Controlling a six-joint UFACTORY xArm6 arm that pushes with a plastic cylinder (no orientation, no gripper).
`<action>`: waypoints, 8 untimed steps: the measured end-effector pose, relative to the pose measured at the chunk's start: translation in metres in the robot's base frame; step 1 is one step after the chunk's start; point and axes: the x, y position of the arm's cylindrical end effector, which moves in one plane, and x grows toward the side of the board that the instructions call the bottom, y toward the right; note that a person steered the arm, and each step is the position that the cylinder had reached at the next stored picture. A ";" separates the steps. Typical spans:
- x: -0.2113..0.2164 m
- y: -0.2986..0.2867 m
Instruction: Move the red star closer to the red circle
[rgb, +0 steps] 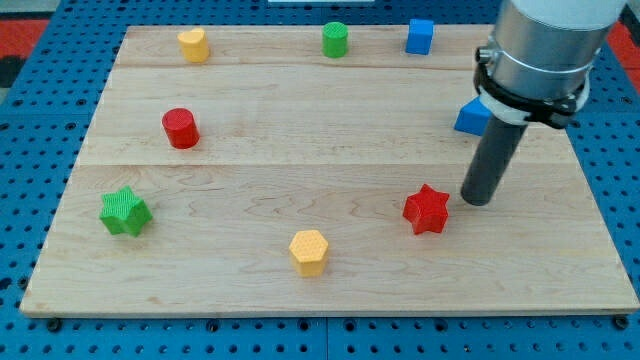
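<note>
Camera view is showing my tip (476, 199), a bare dark rod with nothing to open or close, resting just right of the red star-shaped block (427, 209) on the pale wooden board (300, 150). Far to the left, the red circular block (181, 128) is sitting well apart.
</note>
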 end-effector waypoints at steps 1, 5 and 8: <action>-0.004 0.019; 0.015 -0.100; -0.075 -0.159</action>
